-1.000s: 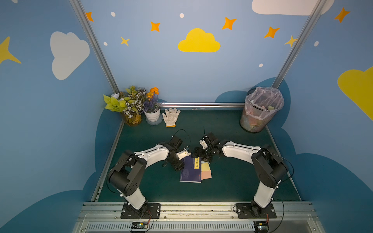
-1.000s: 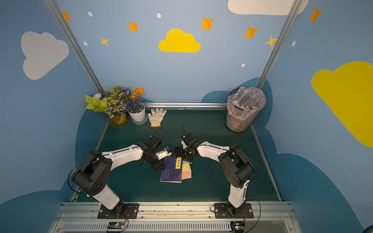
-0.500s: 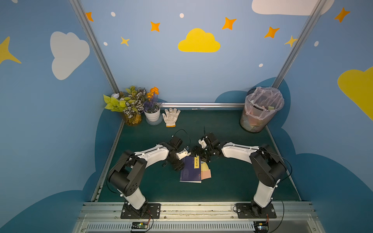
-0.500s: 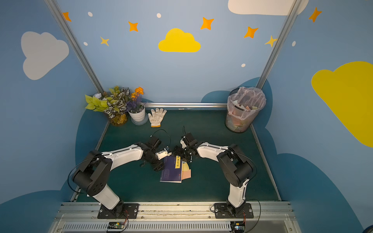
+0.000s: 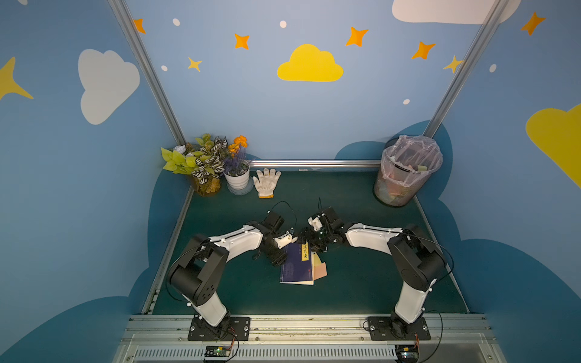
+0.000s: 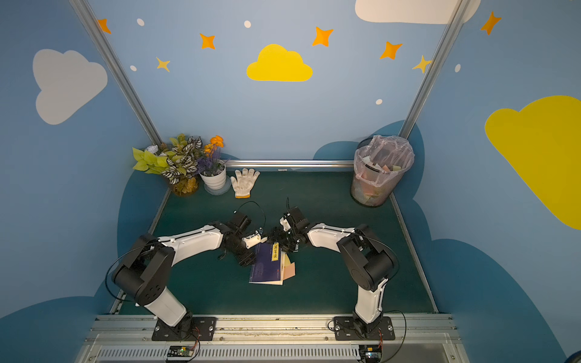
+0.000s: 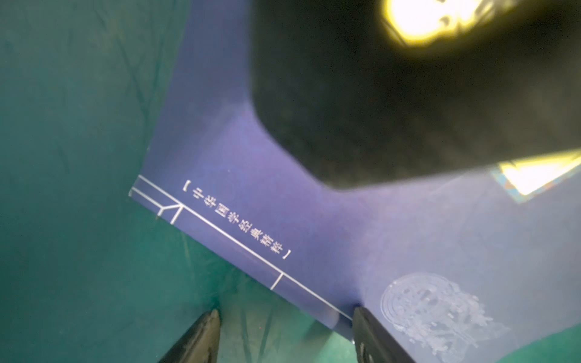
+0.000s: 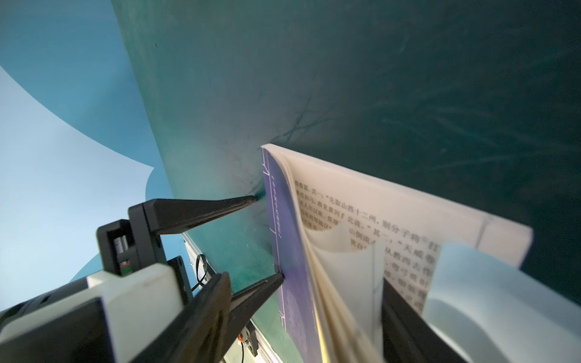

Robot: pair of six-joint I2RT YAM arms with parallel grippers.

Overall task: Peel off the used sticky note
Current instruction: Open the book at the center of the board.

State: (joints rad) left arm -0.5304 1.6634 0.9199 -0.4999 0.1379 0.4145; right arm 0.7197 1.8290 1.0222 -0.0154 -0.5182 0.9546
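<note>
The left gripper [image 8: 267,237] stands spread, one tip on the green mat [image 8: 377,78], the other touching the purple cover's edge of the book [image 8: 408,201], whose pages fan open.

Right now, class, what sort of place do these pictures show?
Probably a robot test booth decorated like a nursery: a yellow cloud painted on blue walls, left arm and right arm mounted at a green table.

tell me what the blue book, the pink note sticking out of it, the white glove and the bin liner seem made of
Book: paper pages, seemingly a matte card cover; pages fan and curl in the right wrist view.
Pink note: thin matte paper, lying flat.
Glove: probably knitted cotton, soft, dull white.
Bin liner: thin translucent plastic film, crinkled and slightly shiny.
</note>
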